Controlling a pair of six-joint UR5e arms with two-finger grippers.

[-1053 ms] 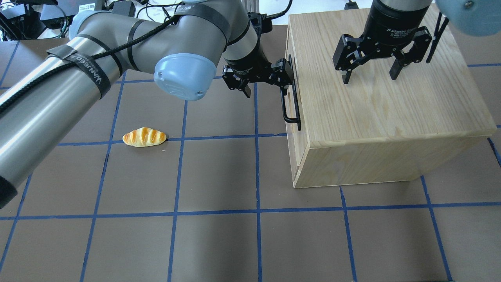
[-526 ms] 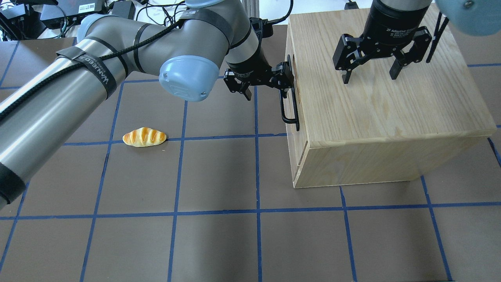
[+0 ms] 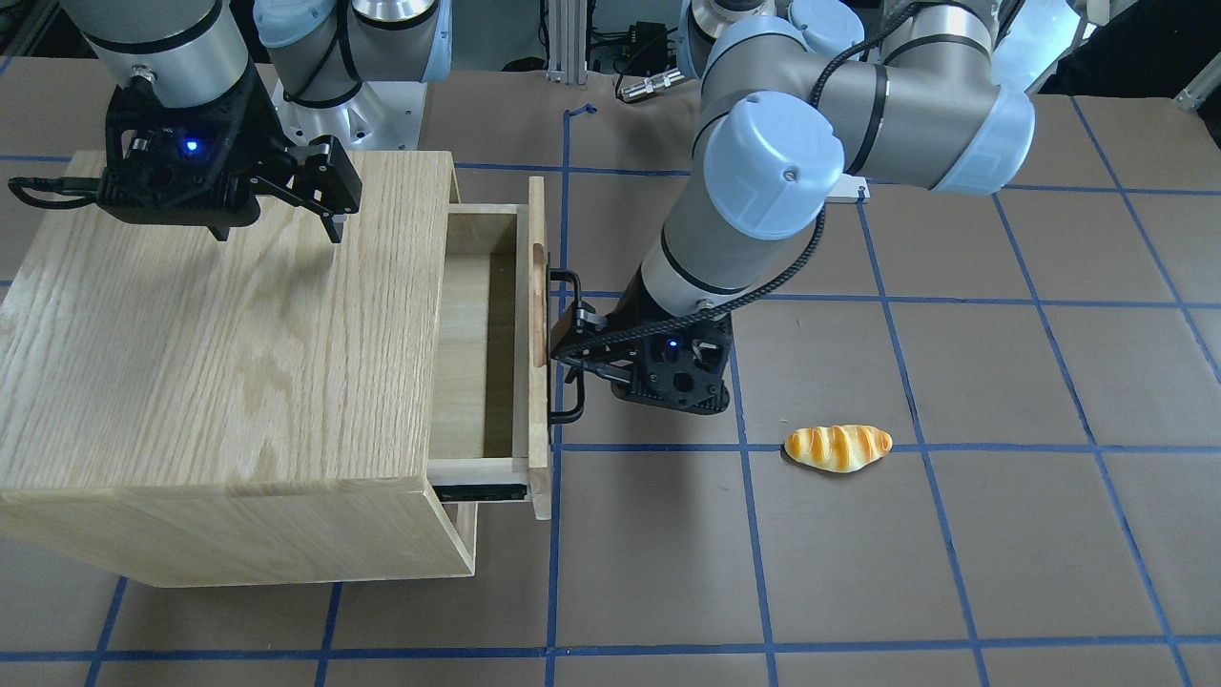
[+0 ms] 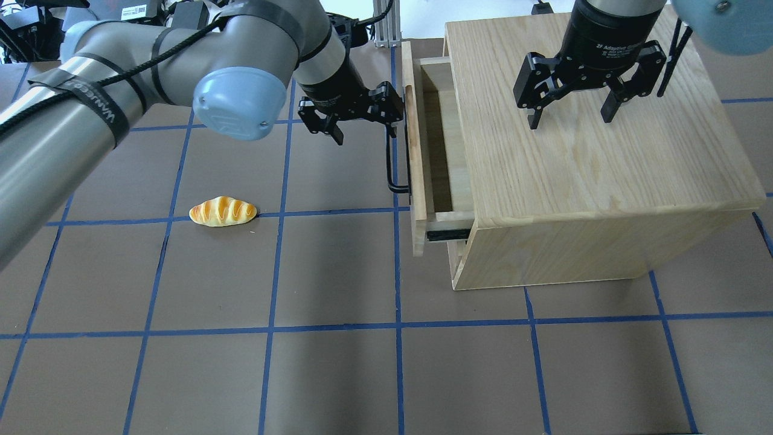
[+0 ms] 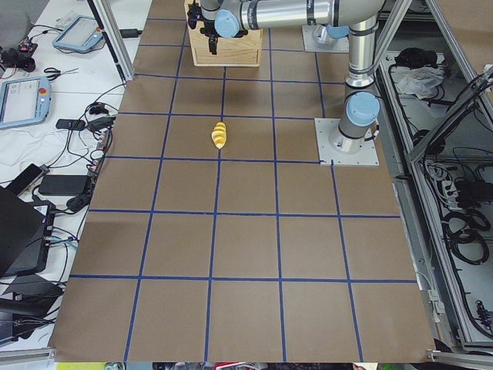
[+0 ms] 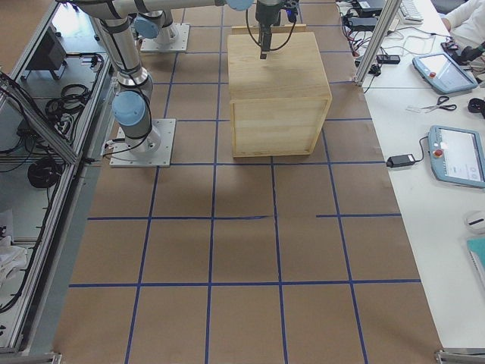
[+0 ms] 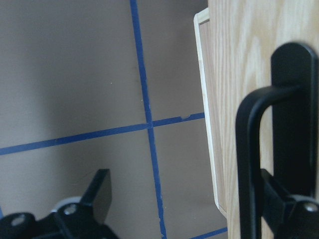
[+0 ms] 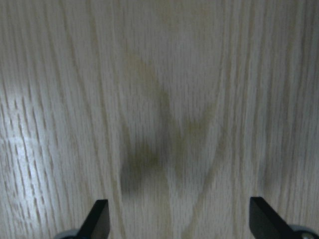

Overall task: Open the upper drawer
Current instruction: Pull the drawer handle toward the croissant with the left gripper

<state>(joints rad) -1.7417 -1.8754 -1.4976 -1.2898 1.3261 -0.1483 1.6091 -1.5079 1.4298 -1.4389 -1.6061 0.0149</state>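
**Half done, by the look of it: upper drawer part way out, handle hooked**

Two jaws of the left gripper [image 4: 366,130] stand wide apart and clamp nothing. One finger [image 7: 294,211] sits in the gap between the black bar handle [image 4: 389,163] and the drawer front. The other finger [image 7: 97,196] hangs free over the tabletop [image 4: 302,362]. That reads as a hook behind the bar, not a pinch on it.

The upper drawer [image 4: 415,181] stands part way out of the oak cabinet [image 4: 604,181]. Its front panel is clear of the cabinet face, and a strip of the pale tray [image 4: 450,151] lies open to view. A short length of black rail [image 4: 450,234] shows at the near side. The rest of the tray is hidden under the cabinet top, so how much travel is left cannot be read.

The right gripper [image 4: 570,118] hangs above the cabinet top with its jaws also apart and nothing between them. The right wrist view shows only wood grain between the fingertips. Whether they touch the wood cannot be told. A bread roll [image 4: 223,211] lies on the tabletop well apart from the cabinet, on the left arm's side.

As a judgement, the opening is under way and the drawer already counts as open in part. What seems left is more pull straight along the rails, then slipping the hooked finger out from behind the bar.
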